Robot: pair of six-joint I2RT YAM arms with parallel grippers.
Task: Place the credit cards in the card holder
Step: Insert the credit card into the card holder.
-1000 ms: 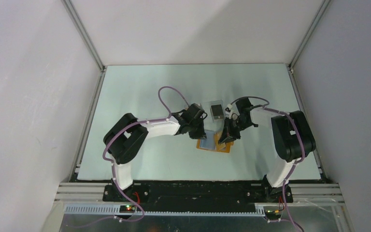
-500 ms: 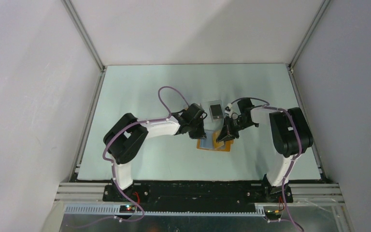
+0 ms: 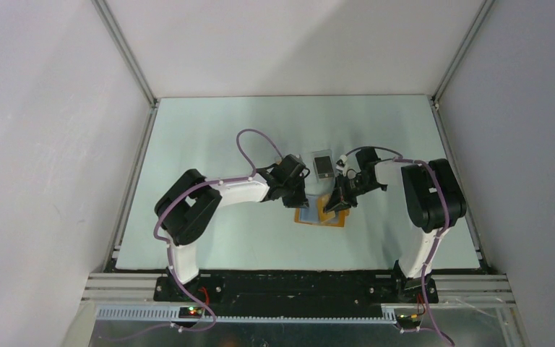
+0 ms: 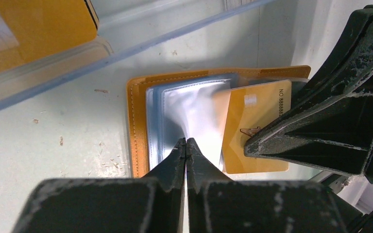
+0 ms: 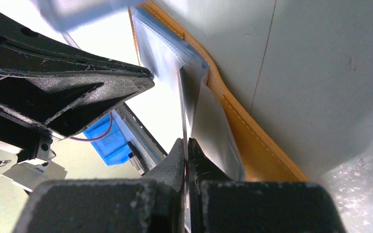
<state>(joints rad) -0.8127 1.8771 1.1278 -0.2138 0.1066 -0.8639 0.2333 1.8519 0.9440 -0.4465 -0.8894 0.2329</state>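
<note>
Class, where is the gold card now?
In the left wrist view, the gold card is right of centre over the open orange wallet, beside its clear sleeves, pinched by the right gripper.

A pale mint-green table (image 3: 209, 144) fills the middle of the top view, matt and evenly lit. In the left wrist view it shows small brown specks and scuffs. Plain white walls close it in: a left wall (image 3: 43, 144) across the left of the frame, a back wall (image 3: 289, 43) along the top, and a greyer, more shaded right wall (image 3: 527, 108). Two aluminium posts run diagonally from the upper corners down to the table's far corners, one on the left (image 3: 125, 50) and one on the right (image 3: 461, 50). Along the bottom of the frame lie a black strip (image 3: 296, 285), an aluminium rail (image 3: 115, 285), a slotted grey cable duct (image 3: 260, 313) and a shiny metal sheet (image 3: 296, 334). The light is soft and diffuse, and brightest on the back wall.
</note>
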